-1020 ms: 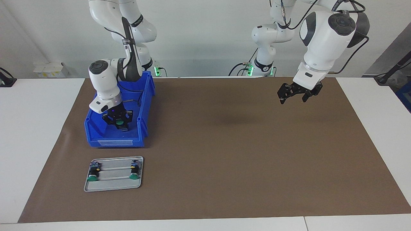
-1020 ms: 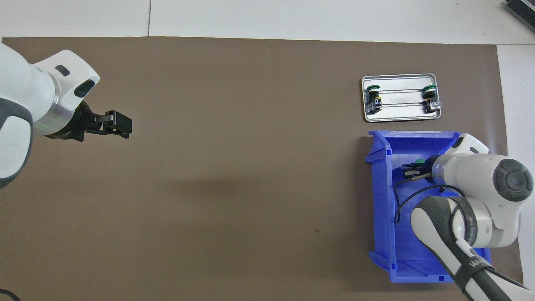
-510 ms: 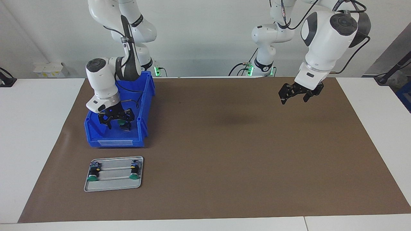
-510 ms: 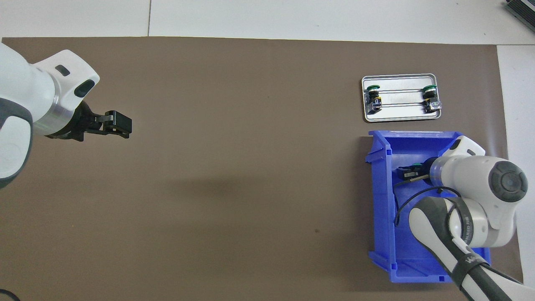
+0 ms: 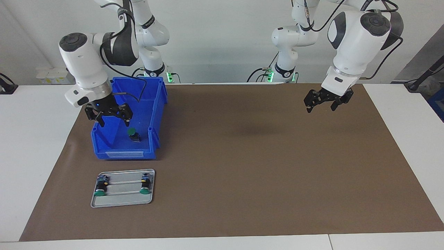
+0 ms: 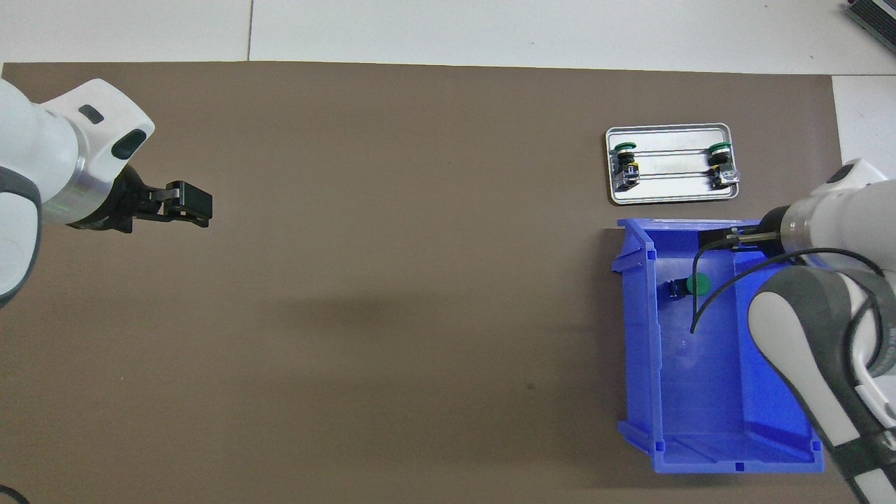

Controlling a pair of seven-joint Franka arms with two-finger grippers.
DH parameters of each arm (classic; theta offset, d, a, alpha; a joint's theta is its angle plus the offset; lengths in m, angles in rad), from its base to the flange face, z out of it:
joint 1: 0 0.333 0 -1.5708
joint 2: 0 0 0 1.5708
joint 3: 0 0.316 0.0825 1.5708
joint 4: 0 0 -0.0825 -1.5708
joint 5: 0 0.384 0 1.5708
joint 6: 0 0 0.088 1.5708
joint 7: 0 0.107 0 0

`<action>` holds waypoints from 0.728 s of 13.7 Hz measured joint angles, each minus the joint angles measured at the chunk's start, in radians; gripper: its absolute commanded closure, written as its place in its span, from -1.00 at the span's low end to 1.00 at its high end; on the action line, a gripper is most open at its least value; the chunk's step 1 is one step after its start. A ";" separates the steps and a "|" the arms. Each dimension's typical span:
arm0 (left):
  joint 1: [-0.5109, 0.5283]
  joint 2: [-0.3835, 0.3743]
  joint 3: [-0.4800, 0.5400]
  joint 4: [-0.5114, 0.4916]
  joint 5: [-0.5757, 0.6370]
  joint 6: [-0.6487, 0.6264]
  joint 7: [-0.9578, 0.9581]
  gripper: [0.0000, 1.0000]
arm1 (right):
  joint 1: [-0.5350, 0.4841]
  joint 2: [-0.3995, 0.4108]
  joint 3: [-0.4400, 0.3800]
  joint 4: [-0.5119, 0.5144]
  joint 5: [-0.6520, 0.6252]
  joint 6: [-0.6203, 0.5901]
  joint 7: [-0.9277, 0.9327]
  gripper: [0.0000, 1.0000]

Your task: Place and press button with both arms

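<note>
Small push-button with round green cap and short black body [image 5: 132, 133] lying loose on the floor of the open blue plastic bin [image 5: 158, 114], toward the bin's end farther from the robots, held by nothing. Right gripper [image 5: 109, 119] raised over the same bin, near its wall at the right arm's end of the bench, fingers spread wide and empty, apart from the button. Left gripper [image 5: 321, 104] hanging in the air over the bare brown mat [image 5: 263, 163] at the left arm's end of the bench, fingers apart, carrying nothing. Shallow grey metal tray [image 5: 121, 203] on the mat just beside the bin, farther from the robots, with two more green-capped buttons [image 5: 100, 192] lying on it, one at each end.
</note>
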 measured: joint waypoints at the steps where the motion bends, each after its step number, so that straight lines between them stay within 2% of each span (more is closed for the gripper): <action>1: -0.031 -0.001 0.039 0.010 0.000 -0.011 0.014 -1.00 | -0.003 -0.001 0.000 0.054 0.000 -0.067 0.001 -1.00; 6: -0.074 -0.006 0.140 0.029 -0.011 -0.053 0.028 -1.00 | -0.011 -0.001 0.000 0.302 0.037 -0.394 0.087 -1.00; 8: -0.089 -0.006 0.160 0.030 -0.011 -0.053 0.033 -1.00 | -0.011 -0.002 0.000 0.356 0.069 -0.469 0.151 -1.00; 10: -0.092 -0.007 0.161 0.035 -0.011 -0.052 0.075 -1.00 | -0.016 -0.002 0.000 0.366 0.068 -0.500 0.149 -1.00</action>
